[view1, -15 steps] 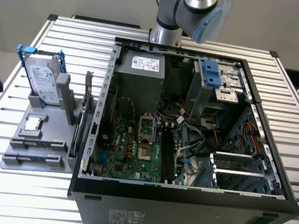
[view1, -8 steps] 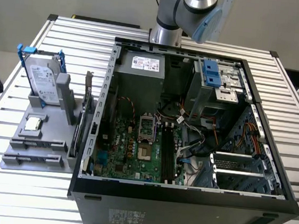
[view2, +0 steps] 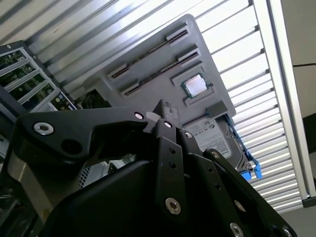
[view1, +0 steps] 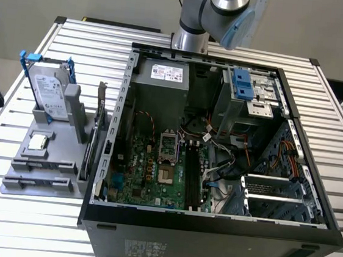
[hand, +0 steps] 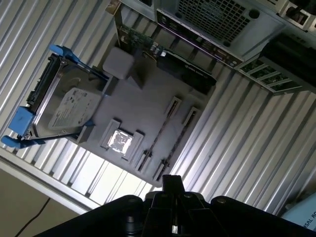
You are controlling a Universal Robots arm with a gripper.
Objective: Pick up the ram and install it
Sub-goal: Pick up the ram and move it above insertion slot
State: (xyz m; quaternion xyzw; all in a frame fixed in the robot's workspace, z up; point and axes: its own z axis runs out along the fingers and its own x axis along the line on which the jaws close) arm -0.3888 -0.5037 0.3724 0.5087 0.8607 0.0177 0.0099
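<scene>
The ram [view2: 159,73] sits on its narrow edge in a slotted cradle of the gray fixture tray [view1: 65,149], not yet lifted. Standing that way, it offers both flat faces to a pinch from above. The twin cradle alongside seems to carry a thin strip too, though I cannot be sure.

Just beside the cradles lies a bare processor chip [view1: 37,142]. Further back a hard drive in its blue frame [view1: 46,91] leans upright, and an expansion card [view1: 97,134] stands along the tray's edge nearest the case.

In the exterior view, the tray is at nine o'clock from the open computer case [view1: 210,228]. The case lies on its side, so the motherboard's memory slots [view1: 192,180] face up for a straight drop-in.

The arm [view1: 217,10] hangs at twelve o'clock. The gripper [view2: 165,112] is well above the tray and looks down on it in both wrist views, jaws together with nothing between them.
</scene>
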